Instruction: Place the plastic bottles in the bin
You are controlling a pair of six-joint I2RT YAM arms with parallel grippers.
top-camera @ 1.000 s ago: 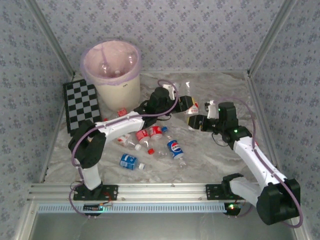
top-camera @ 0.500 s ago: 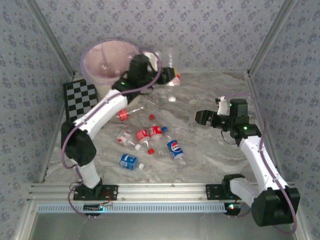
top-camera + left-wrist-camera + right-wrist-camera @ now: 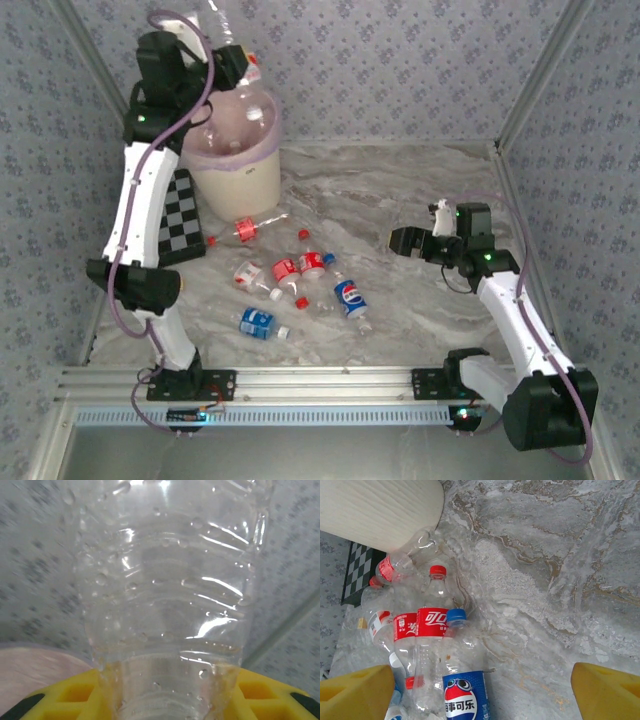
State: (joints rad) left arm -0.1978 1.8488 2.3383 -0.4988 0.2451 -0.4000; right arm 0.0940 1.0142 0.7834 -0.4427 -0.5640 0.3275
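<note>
Top external: left arm (image 3: pixel 140 190) reared high, left gripper (image 3: pixel 235 65) clamping a bottle (image 3: pixel 170 605) above the bin (image 3: pixel 238 172); right gripper (image 3: pixel 397 240) agape.

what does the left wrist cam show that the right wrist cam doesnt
Left wrist, not right wrist: a clear bottle up close, clamped in the left gripper, with the patterned wall behind.
Right wrist, not left wrist: loose bottles lying on the marble table, the checkerboard, and the right gripper open with nothing in it.
Both: the bin, its pink liner in one and its cream side in the other, and yellow fingers at the bottom edge.
</note>
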